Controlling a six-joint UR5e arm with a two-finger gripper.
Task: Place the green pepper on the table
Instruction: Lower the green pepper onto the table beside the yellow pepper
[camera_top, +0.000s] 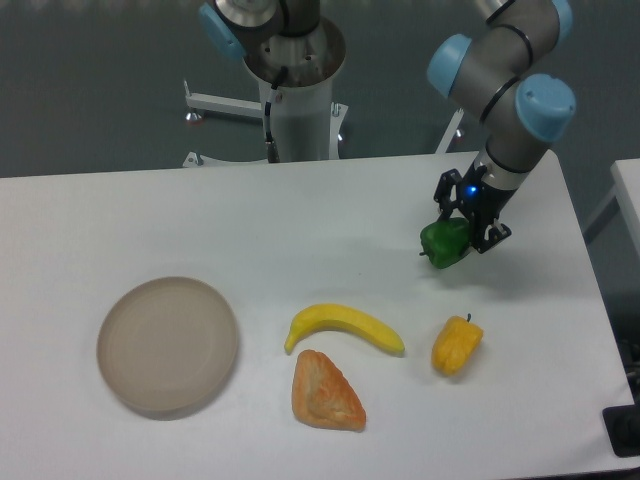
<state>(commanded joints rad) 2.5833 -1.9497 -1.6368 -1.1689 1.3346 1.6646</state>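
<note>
The green pepper is small, glossy and dark green. It hangs just above the white table at the right, a faint shadow under it. My gripper is shut on the pepper, its black fingers on either side of it. The arm reaches down to it from the upper right.
A yellow-orange pepper lies below the gripper, toward the front. A banana and an orange pastry-like wedge lie at centre front. A round beige plate sits front left. The robot base stands behind the table.
</note>
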